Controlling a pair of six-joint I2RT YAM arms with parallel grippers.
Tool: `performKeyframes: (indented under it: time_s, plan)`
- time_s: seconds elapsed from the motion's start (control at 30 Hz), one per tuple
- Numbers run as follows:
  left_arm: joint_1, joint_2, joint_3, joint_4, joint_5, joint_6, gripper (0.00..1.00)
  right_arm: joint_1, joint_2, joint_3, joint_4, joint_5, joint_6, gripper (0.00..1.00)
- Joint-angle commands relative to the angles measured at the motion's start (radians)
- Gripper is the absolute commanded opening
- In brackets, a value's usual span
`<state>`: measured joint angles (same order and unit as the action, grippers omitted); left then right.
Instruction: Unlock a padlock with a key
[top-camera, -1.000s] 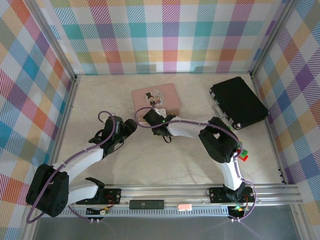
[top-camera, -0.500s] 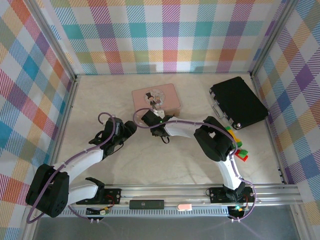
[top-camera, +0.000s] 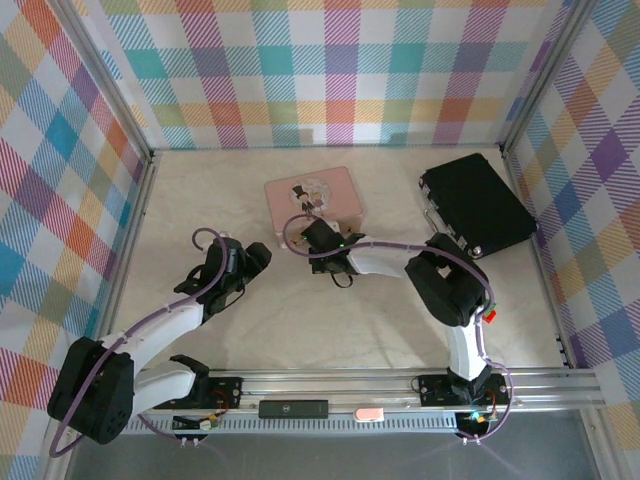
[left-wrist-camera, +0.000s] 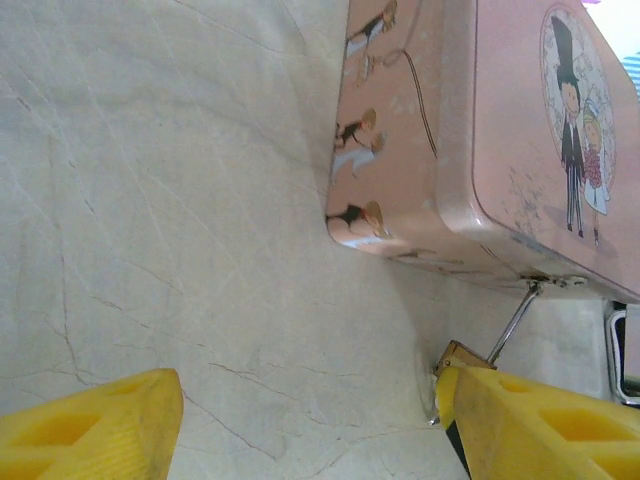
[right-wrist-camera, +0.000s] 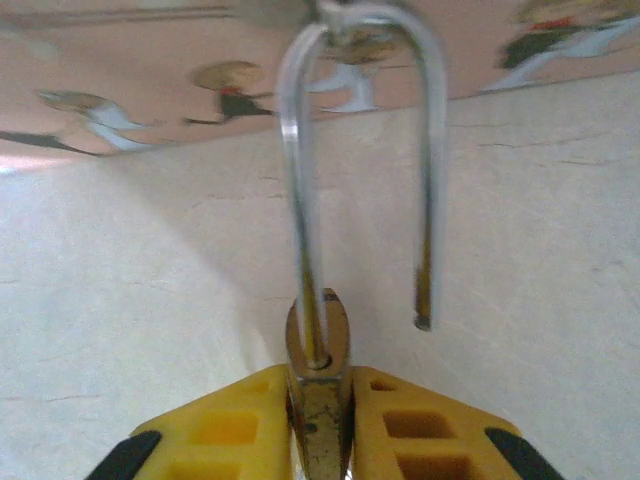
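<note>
The small brass padlock (right-wrist-camera: 318, 345) is pinched edge-on in my right gripper (right-wrist-camera: 320, 425), which is shut on its body. Its silvery shackle (right-wrist-camera: 300, 190) loops up through the hasp of the pink tin (right-wrist-camera: 130, 70), and the shackle's free end (right-wrist-camera: 423, 318) hangs outside the body. From above, the right gripper (top-camera: 316, 238) sits at the tin's (top-camera: 312, 193) near edge. My left gripper (left-wrist-camera: 310, 425) is open over bare table. Its right finger (left-wrist-camera: 540, 425) is beside the padlock's brass corner (left-wrist-camera: 468, 356). A silvery bit (left-wrist-camera: 438, 392) shows there; I cannot tell whether it is the key.
A black case (top-camera: 476, 204) lies at the back right. The pink tin with its cartoon couple (left-wrist-camera: 560, 140) stands close ahead of the left gripper (top-camera: 250, 262). Checked walls close in the table on three sides, with open tabletop (top-camera: 330, 320) in front.
My right gripper with the padlock has moved down a little at the tin's near edge. The left gripper has barely moved.
</note>
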<state>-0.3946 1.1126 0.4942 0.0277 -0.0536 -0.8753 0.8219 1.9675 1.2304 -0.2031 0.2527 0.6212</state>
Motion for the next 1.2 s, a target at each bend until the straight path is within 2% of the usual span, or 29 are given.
performKeyframes:
  time_s: [0.0, 0.23, 0.37, 0.43, 0.63, 0.87, 0.97, 1.07, 1.17]
  plan:
    - [0.013, -0.035, -0.015, -0.003, -0.019, -0.002, 0.72, -0.049, -0.037, -0.079, 0.12, -0.238, -0.021, 0.14]
    - [0.014, -0.075, -0.031, -0.017, -0.033, 0.008, 0.72, -0.16, -0.068, -0.194, 0.289, -0.54, -0.043, 0.12]
    - [0.014, -0.088, -0.032, -0.021, -0.032, 0.013, 0.72, -0.217, -0.07, -0.275, 0.51, -0.738, -0.016, 0.03]
    - [0.014, -0.095, -0.034, -0.021, -0.028, 0.019, 0.71, -0.242, -0.07, -0.306, 0.615, -0.795, 0.026, 0.01]
    - [0.014, -0.201, -0.055, -0.054, -0.075, 0.026, 0.69, -0.278, -0.023, -0.389, 0.942, -0.799, 0.187, 0.0]
    - [0.014, -0.365, -0.076, -0.12, -0.136, 0.067, 0.7, -0.322, 0.104, -0.382, 1.238, -0.858, 0.439, 0.0]
    - [0.014, -0.4, -0.086, -0.128, -0.156, 0.075, 0.72, -0.32, 0.122, -0.349, 1.214, -0.853, 0.512, 0.0]
    - [0.015, -0.387, -0.086, -0.117, -0.145, 0.073, 0.72, -0.312, 0.091, -0.348, 1.086, -0.785, 0.496, 0.0]
    - [0.016, -0.352, -0.077, -0.101, -0.126, 0.067, 0.73, -0.292, 0.041, -0.361, 0.934, -0.695, 0.439, 0.14]
